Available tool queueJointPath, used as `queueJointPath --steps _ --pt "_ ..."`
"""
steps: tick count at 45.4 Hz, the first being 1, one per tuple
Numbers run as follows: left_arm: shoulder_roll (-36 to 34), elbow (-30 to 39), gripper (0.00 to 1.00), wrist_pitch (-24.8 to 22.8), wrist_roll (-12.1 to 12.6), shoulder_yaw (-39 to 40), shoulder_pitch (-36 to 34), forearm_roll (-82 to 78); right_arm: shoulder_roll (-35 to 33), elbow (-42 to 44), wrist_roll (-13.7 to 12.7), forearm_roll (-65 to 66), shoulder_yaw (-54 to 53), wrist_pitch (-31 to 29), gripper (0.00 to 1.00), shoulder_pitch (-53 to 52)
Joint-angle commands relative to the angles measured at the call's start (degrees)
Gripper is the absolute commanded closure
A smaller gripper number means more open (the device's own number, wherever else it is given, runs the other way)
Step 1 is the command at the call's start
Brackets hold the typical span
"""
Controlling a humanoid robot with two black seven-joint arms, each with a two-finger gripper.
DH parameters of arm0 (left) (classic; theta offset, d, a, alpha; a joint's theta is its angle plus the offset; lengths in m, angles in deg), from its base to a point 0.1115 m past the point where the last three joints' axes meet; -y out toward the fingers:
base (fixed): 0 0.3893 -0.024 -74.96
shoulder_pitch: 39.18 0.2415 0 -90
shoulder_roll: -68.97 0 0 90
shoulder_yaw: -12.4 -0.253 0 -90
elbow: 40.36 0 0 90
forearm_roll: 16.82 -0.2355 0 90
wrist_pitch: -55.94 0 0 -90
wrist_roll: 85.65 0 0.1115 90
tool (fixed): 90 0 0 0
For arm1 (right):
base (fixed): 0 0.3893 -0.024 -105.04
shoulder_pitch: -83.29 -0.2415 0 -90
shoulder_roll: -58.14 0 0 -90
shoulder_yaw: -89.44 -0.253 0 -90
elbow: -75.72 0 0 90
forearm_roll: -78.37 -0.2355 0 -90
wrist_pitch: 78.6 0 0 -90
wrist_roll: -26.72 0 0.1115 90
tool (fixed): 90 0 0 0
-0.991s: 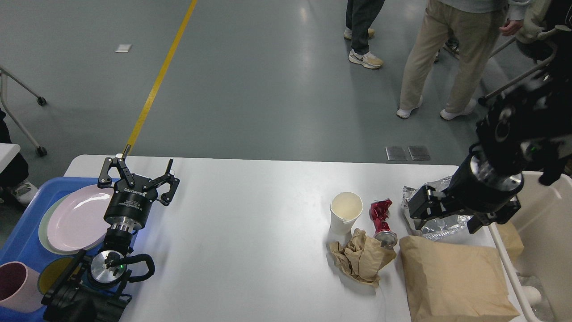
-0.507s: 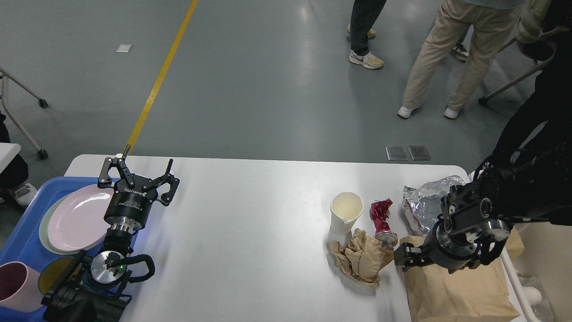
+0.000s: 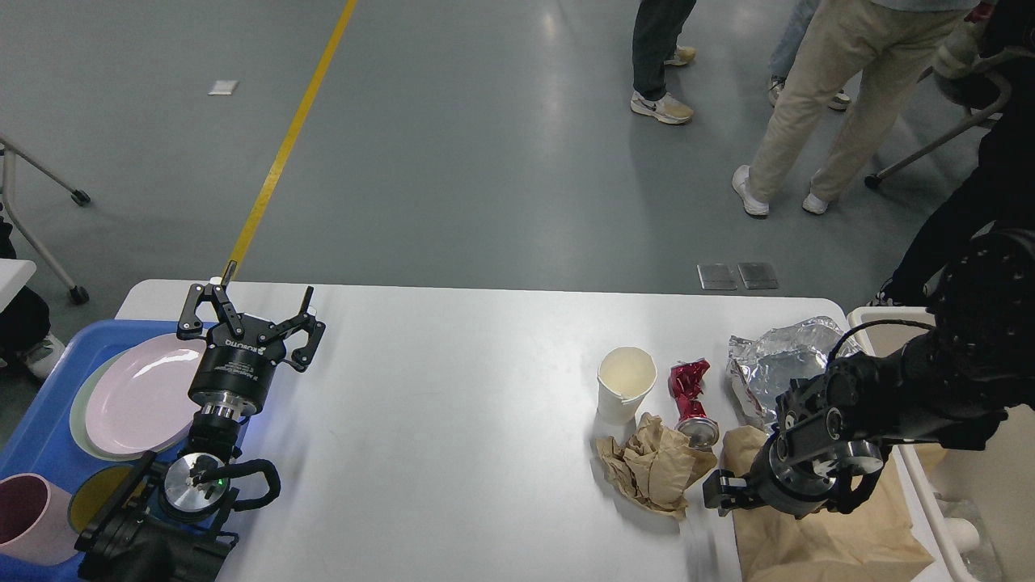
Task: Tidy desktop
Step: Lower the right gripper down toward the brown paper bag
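One white tabletop [image 3: 453, 404] fills the lower middle of your head view, running from the blue tray [image 3: 36, 440] at its left end to the beige bin [image 3: 982, 477] at its right. On its right part you have five bits of litter, close together: one white paper cup [image 3: 624, 385] upright, one crushed red can [image 3: 692, 400] just right of it, one crumpled foil sheet [image 3: 776, 368] further right, one crumpled brown paper wad [image 3: 653, 466] in front of the cup and touching the can, and one flat brown paper bag [image 3: 825, 533] at the near right corner. Your right gripper [image 3: 722, 495] sits low over the bag's left edge, just beside the wad; its jaws stand open. Your left gripper [image 3: 249, 315] hovers over the tabletop's far left, jaws spread wide, holding nothing. The tray carries one pink plate [image 3: 133, 396] stacked on a pale green one, one pink cup [image 3: 28, 517] and one yellow dish [image 3: 97, 493], partly hidden by your left arm. Several people stand on the grey floor beyond.
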Motion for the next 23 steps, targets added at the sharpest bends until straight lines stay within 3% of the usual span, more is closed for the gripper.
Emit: queueJointPath --steps 1,4,16,18,21,23 --pt "0.00 0.00 0.03 0.00 0.00 0.00 0.00 0.00 1.28 0.77 0.00 0.15 0.00 0.17 0.13 1.65" --pt "0.00 0.00 0.03 0.00 0.00 0.00 0.00 0.00 1.81 1.56 0.00 0.06 0.00 0.43 0.20 2.52" --pt "0.00 0.00 0.03 0.00 0.00 0.00 0.00 0.00 1.63 1.83 -0.09 -0.64 0.00 0.43 0.69 3.67" --pt "0.00 0.00 0.03 0.00 -0.08 0.00 0.00 0.00 1.54 1.83 -0.09 -0.82 -0.17 0.34 0.78 3.67" --pt "0.00 0.00 0.03 0.00 0.00 0.00 0.00 0.00 1.46 1.48 -0.09 -0.91 -0.26 0.34 1.00 3.76" --pt "0.00 0.00 0.03 0.00 -0.08 0.00 0.00 0.00 1.37 1.48 -0.09 -0.91 -0.26 0.60 1.00 3.76"
